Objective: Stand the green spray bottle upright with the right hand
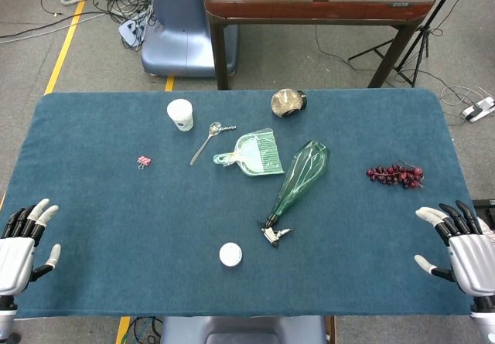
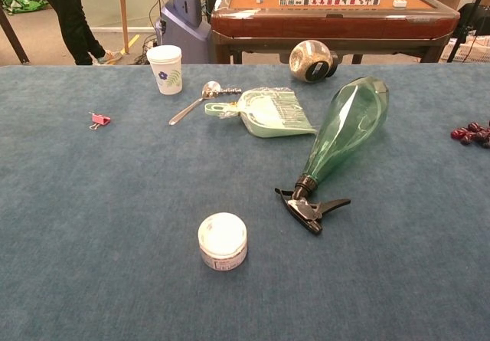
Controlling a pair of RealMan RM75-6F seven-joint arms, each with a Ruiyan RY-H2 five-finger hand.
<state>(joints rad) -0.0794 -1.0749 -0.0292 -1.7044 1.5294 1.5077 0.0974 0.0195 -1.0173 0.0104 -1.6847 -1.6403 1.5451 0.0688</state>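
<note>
- Bottle (image 1: 302, 176) lies on its side mid-frame, black nozzle (image 1: 274, 235) toward us.
- Our right hand (image 1: 462, 245) sits lower right, fingers spread, holding nothing.
- Left hand (image 1: 22, 241) lower left, same deal.

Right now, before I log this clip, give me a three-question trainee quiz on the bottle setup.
1. True or false: the green spray bottle lies on its side, with its black trigger head pointing toward the robot.
2. Which thing lies nearest the trigger head? A. paper cup B. white round jar C. grapes
3. Fill in: the right hand is at the table's near-right corner, open, and ____ the bottle.

Key: 1. True. 2. B. 3. apart from (not touching).
</note>
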